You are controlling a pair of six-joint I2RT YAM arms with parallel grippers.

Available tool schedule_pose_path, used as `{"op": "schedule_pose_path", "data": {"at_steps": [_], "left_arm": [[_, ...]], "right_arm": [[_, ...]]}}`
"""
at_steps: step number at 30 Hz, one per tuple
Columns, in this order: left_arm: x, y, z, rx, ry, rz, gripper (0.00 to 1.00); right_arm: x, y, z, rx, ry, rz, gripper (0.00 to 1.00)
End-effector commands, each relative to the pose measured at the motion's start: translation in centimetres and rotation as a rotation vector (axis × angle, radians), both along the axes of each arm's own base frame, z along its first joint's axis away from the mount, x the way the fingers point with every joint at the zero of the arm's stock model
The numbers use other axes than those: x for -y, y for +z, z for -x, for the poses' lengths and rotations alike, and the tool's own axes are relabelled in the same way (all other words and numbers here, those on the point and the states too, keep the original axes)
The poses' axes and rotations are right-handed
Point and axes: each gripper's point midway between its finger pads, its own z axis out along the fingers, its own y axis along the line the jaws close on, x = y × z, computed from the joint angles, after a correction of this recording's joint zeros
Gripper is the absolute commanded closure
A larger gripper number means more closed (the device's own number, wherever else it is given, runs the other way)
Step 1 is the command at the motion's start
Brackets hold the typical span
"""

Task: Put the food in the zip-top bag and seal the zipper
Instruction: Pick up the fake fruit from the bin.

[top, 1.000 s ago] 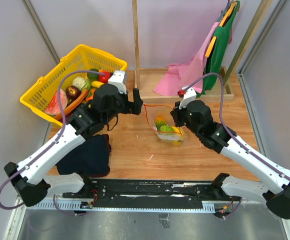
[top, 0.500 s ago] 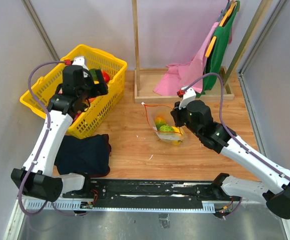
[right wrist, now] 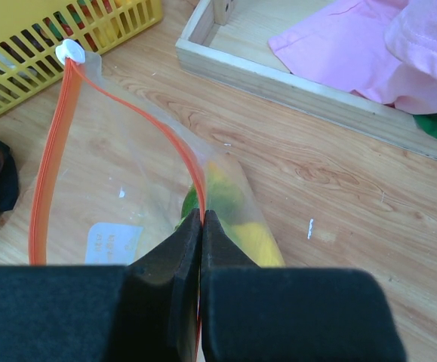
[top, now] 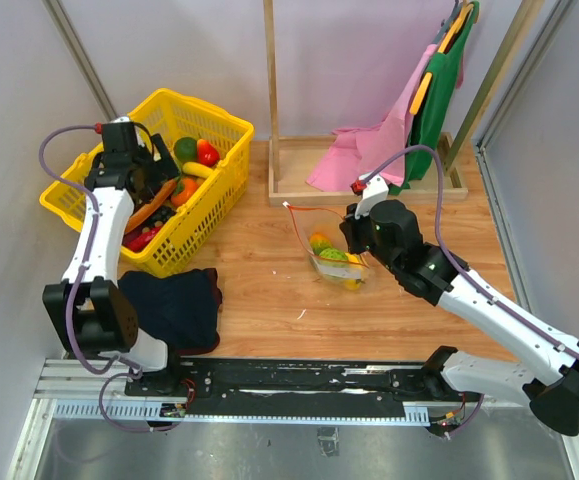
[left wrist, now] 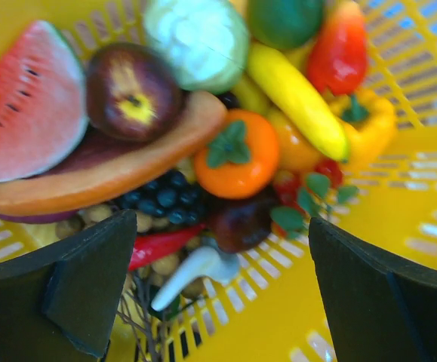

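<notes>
The clear zip-top bag (top: 321,240) lies mid-table, its mouth open, with green and yellow food (top: 333,257) inside; the food also shows in the right wrist view (right wrist: 237,207). My right gripper (top: 353,236) is shut on the bag's red-orange zipper (right wrist: 174,143) at its near end (right wrist: 201,219). The white slider (right wrist: 70,51) sits at the far end. My left gripper (top: 134,186) is open and empty, hovering over the yellow basket (top: 219,128). Below it (left wrist: 222,279) lie more food: an orange fruit (left wrist: 237,154), a banana (left wrist: 297,94), an apple (left wrist: 131,90) and a watermelon slice (left wrist: 26,109).
A dark cloth (top: 174,305) lies in front of the basket. A wooden tray (top: 294,190) at the back holds a pink cloth (top: 364,160). A wooden post (top: 270,80) rises from it, and a green garment (top: 439,90) hangs at the back right.
My left arm has swung from beside the bag's mouth leftwards to above the basket. The right gripper and the bag have stayed in place.
</notes>
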Motion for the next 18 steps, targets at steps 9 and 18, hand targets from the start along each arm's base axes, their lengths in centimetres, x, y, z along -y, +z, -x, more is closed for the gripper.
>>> {"op": "schedule_pose_path", "data": {"at_steps": [9, 18], "left_arm": [[-9.1, -1.4, -4.6, -0.026, 0.288, -0.195, 0.01], [-10.5, -6.4, -7.4, -0.126, 0.286, -0.221, 0.08]], "right_arm": [[0.0, 0.8, -0.7, 0.028, 0.013, 0.000, 0.99], [-0.1, 0.5, -0.7, 0.027, 0.024, 0.007, 0.99]]}}
